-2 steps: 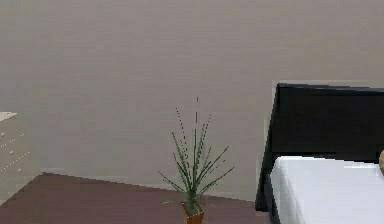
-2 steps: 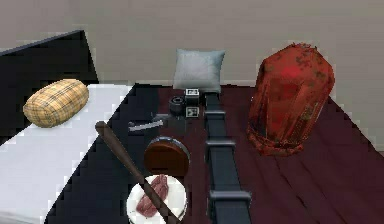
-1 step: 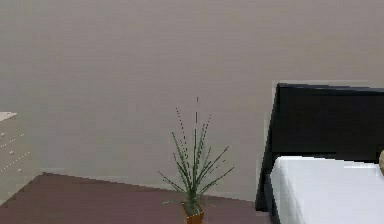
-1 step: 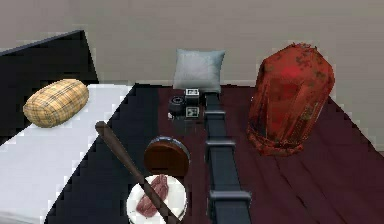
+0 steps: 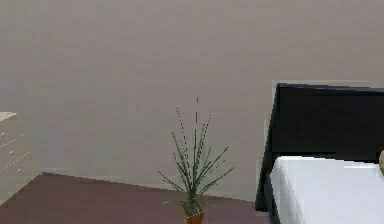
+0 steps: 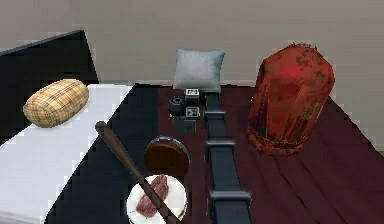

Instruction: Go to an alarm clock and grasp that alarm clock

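Rising from the arm side view's bottom edge, the arm (image 6: pixel 222 165) ends at two white squares, and just left of them sits the pincer (image 6: pixel 182 110). A small dark blob (image 6: pixel 176 100) lies at or behind its far end on a dark surface. Whether that blob is the clock cannot be told, nor whether the pincer holds anything or how its fingers stand.

Nearer the bottom edge, on the same dark surface, are a round dark-brown thing (image 6: pixel 165 155) and, below it, a white plate (image 6: pixel 173 186) with something reddish on it. A bat (image 6: pixel 122 152) lies slantwise across the plate, its upper end to the left.

Farther left is the bed (image 6: pixel 40 160) — white sheet, plaid pillow (image 6: pixel 55 102), black headboard (image 6: pixel 45 62). A grey cushion (image 6: pixel 198 70) stands by the wall beyond the pincer. A big red lump (image 6: pixel 290 98) stands on the dark-red, bed-like surface right of the arm.

In the forward view a potted plant (image 5: pixel 193 170) stands by the wall, between a pale dresser (image 5: pixel 12 155) at the left edge and the bed at the right.
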